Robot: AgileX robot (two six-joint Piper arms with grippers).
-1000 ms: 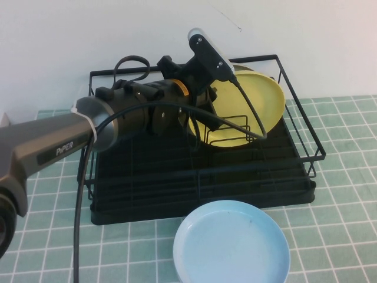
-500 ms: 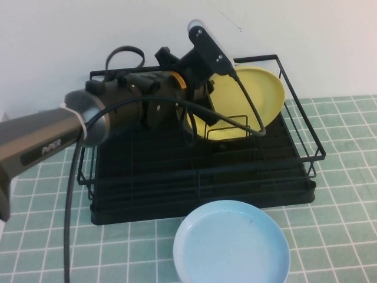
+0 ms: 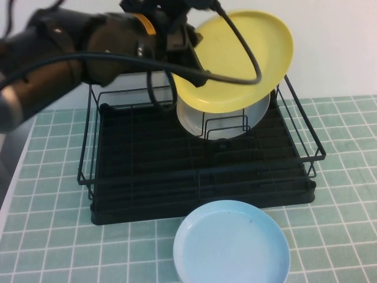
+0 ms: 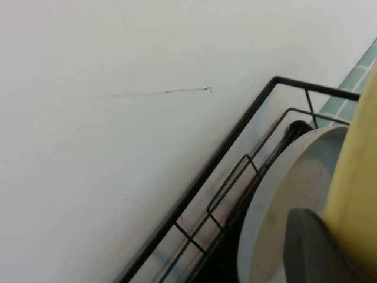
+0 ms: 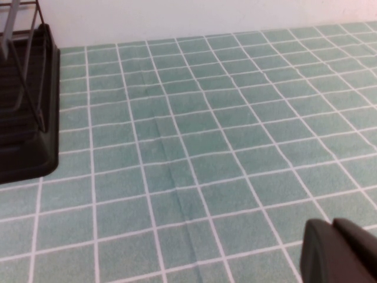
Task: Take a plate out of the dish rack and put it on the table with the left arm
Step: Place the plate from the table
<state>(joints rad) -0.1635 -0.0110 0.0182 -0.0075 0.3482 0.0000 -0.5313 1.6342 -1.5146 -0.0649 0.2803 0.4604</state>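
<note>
Yellow plate: the round plain yellow plate (image 3: 238,59) with a low rim is up in the air, above the back of the rack and not touching it. It tips at a slant because it is held by one edge only.

Left arm: the bulky black left arm (image 3: 70,56) with an orange-yellow ring reaches in from the left, high over the rack, so the plate can clear the top wires.

Left gripper: the left gripper (image 3: 185,38) is at the plate's left edge. In the left wrist view a dark finger (image 4: 312,247) lies flat against the yellow rim, so its fingers look pinched tight on the plate.

Dish rack: the big black wire dish rack (image 3: 200,171) with a black tray base sits on the bench by the white wall.

Grey-white plate: a round grey-white plate (image 3: 224,118) stands on its edge between the little wire dividers, just under the yellow plate. The dividers keep it upright.

Light blue plate: a round light blue plate (image 3: 231,243) lies flat on the bench, right in front of the rack.

Bench: the bench (image 3: 344,236) of small pale green tiles has bare room on both sides of the blue plate.

Right gripper: only a dark tip of the right gripper (image 5: 339,250) shows, low over bare tiles off to the right. It is shut, with nothing in it.

Next, I think: carry the yellow plate away from the rack and lay it flat on the light blue plate.
</note>
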